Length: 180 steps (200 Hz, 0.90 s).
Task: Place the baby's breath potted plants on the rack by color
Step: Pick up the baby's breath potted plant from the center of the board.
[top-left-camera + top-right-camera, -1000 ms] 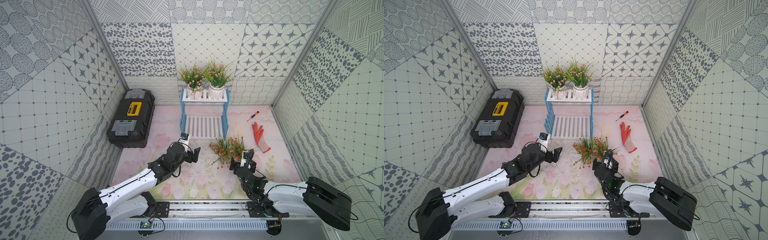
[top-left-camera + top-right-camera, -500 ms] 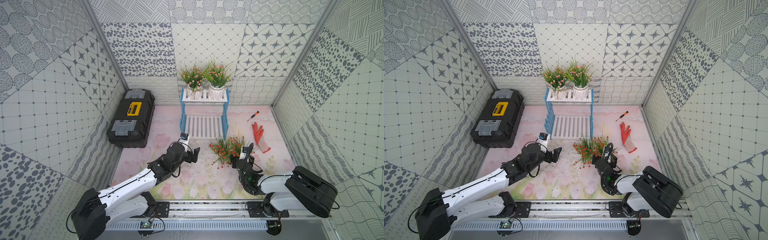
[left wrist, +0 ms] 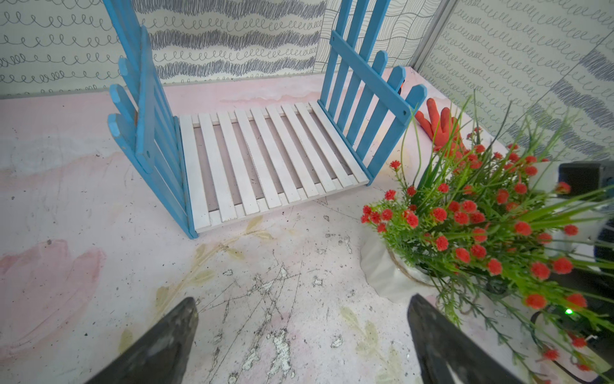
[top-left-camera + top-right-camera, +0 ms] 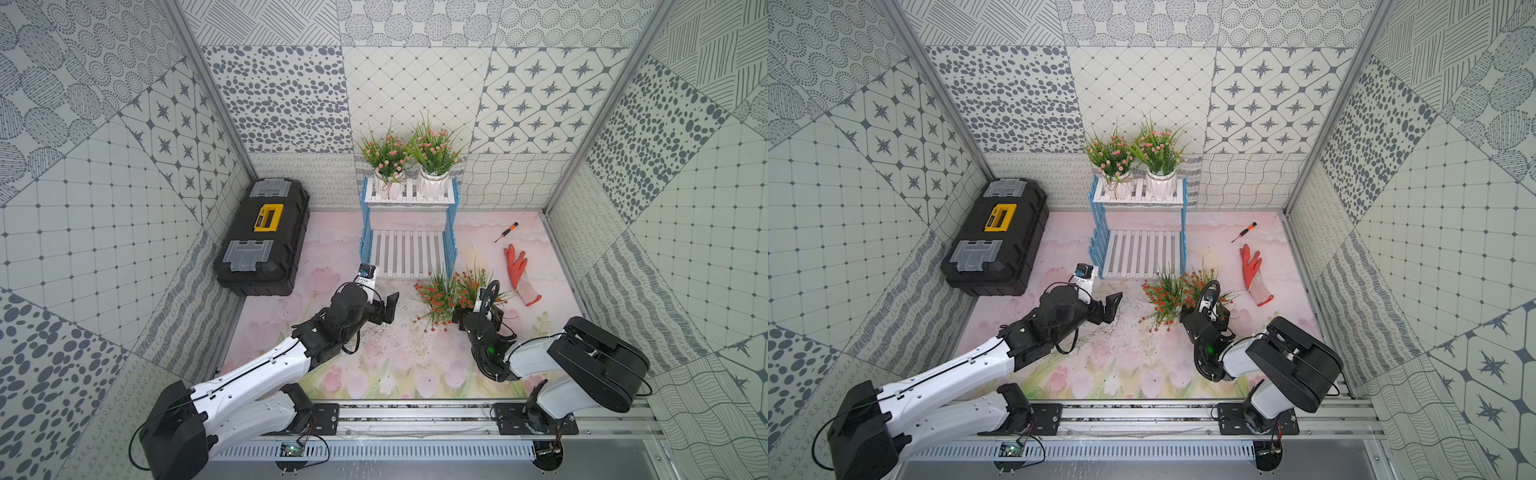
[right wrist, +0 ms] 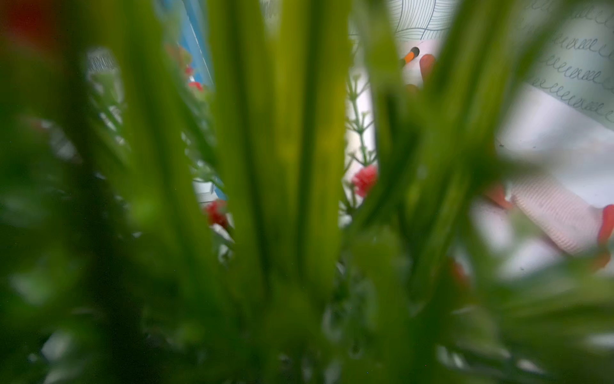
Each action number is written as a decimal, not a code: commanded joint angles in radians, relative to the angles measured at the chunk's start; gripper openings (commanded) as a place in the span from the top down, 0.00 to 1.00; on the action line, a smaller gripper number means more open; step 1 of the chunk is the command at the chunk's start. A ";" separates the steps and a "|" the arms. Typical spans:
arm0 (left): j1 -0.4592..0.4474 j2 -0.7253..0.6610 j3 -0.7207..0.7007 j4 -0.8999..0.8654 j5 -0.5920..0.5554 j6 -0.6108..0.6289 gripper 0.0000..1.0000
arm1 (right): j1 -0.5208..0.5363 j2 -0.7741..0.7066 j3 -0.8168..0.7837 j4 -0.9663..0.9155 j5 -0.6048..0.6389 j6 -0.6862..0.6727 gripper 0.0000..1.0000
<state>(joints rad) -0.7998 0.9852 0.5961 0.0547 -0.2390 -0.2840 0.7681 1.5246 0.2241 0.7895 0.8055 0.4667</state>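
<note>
I had driven the right gripper [image 4: 473,309] into the red-orange plants [image 4: 436,293] just before the rack [image 4: 409,253], so a pickup looked near; leaves hid its jaws, I couldn't tell. Left gripper [image 3: 302,299] stayed spread, empty.

We are finding no legible text, number, brand or sign in any view. The black toolbox [image 4: 261,237] by the floor's left edge is showing a yellow panel [image 4: 266,217], and any lettering on it is too small to read. A blue patch [image 4: 365,272] on the left arm's wrist camera is equally unreadable.
</note>
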 commanded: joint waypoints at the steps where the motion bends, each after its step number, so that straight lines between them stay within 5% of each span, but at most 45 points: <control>1: 0.001 -0.023 0.004 -0.033 -0.021 0.003 0.02 | -0.002 0.010 -0.028 0.078 -0.011 0.047 0.02; 38: 0.001 -0.020 0.008 -0.038 -0.018 -0.003 0.02 | -0.016 -0.027 0.031 -0.085 -0.030 0.075 0.02; 95: 0.000 -0.033 0.012 -0.055 -0.024 -0.013 0.02 | -0.017 0.009 0.008 -0.029 -0.030 0.082 0.02; 180: 0.001 -0.030 0.021 -0.063 -0.037 -0.015 0.02 | -0.007 -0.069 -0.006 0.007 -0.030 -0.013 0.29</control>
<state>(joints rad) -0.7998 0.9546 0.6003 0.0078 -0.2508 -0.2886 0.7551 1.5131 0.2253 0.7883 0.7914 0.4908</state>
